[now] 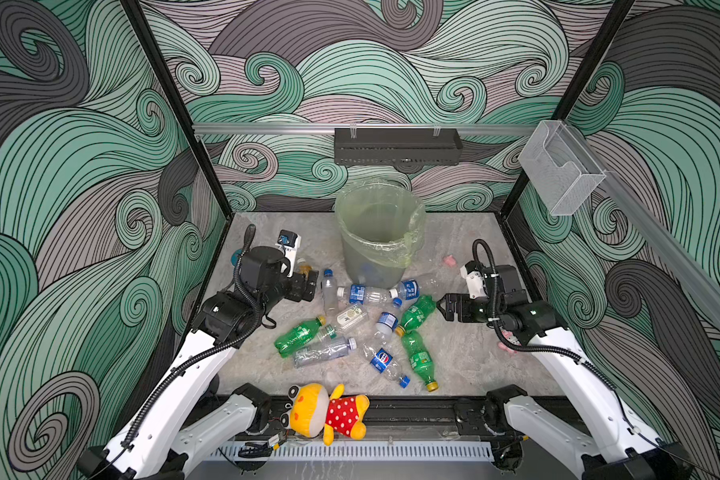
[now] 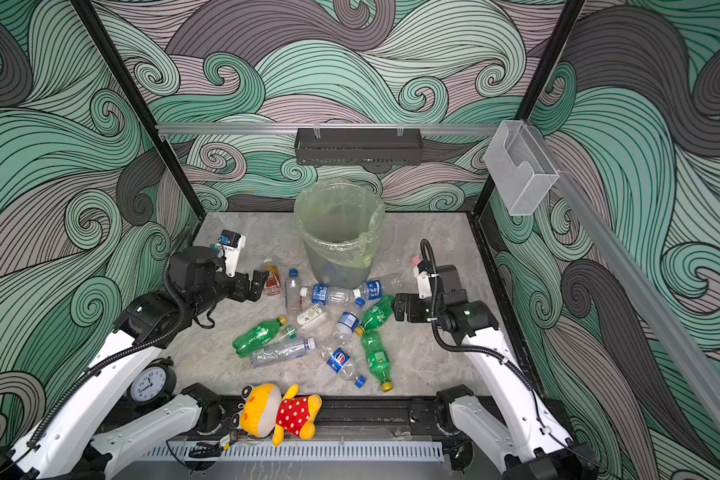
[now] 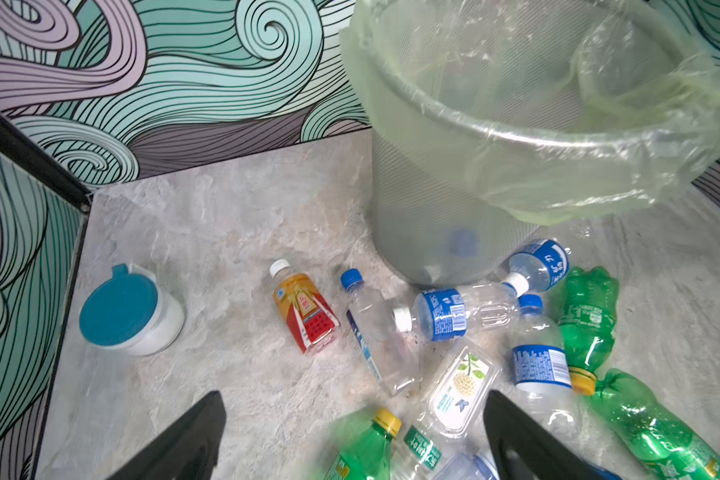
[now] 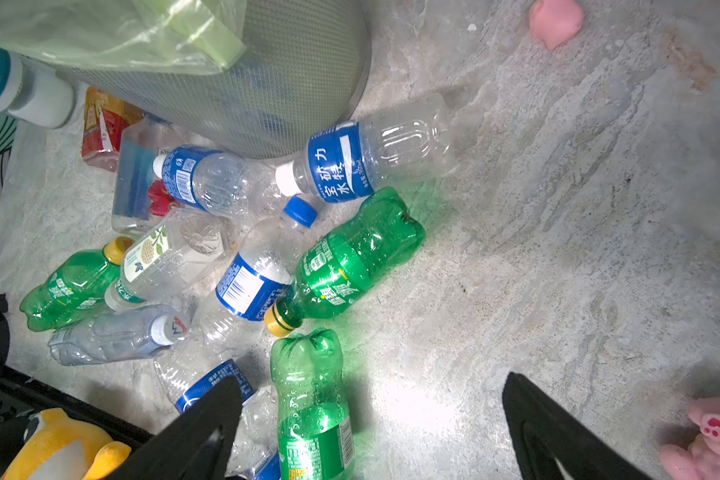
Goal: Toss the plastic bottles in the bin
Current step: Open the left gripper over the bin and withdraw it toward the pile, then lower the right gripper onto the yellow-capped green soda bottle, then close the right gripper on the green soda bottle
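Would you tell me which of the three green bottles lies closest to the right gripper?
The rear green bottle, whose base nearly reaches the right gripper. The front green bottle and the left green bottle lie clearly farther away.

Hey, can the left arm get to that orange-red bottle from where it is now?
Probably yes. The left hand is open and right next to the orange-red bottle, with bare table between them. Only a clear blue-capped bottle lies close on its other side.
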Tool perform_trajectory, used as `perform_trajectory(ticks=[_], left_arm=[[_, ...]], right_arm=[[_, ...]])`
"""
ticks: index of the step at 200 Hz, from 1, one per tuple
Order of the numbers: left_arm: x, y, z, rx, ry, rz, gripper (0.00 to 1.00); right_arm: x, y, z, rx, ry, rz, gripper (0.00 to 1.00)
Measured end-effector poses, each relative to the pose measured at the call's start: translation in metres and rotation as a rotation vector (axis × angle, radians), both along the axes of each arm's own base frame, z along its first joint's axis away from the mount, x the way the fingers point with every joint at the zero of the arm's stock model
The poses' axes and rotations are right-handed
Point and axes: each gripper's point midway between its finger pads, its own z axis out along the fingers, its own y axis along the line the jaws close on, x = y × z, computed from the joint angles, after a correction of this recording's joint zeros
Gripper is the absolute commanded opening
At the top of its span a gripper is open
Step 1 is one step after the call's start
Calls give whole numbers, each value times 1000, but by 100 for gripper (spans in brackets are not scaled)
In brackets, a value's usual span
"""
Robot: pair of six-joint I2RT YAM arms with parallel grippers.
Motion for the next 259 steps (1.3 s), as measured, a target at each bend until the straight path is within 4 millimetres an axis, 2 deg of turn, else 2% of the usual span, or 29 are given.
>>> perform_trajectory(ticks=[29, 64, 84, 110, 154, 187, 259], left_arm=[[-5, 12, -6, 10, 3, 50, 99], [-8, 23, -34, 59, 64, 95, 99], [-8, 28, -39, 78, 76, 115, 99], [-8, 33, -42, 89, 78, 135, 99], [-10, 36, -59, 110, 113, 144, 99], [-9, 38, -59, 116, 113, 149, 99], [-6, 39, -65, 127, 134, 148, 99]], right_arm=[[-4, -1, 3, -11, 27, 3, 95], [-7, 1, 9, -14, 36, 19, 94], [-12, 6, 7, -19, 60, 42, 94], [-19, 18, 0, -30, 96, 91, 93], [-30, 40, -11, -38, 152, 159, 88], [-36, 53, -22, -47, 202, 180, 87], [-46, 66, -48, -83, 276, 195, 86]])
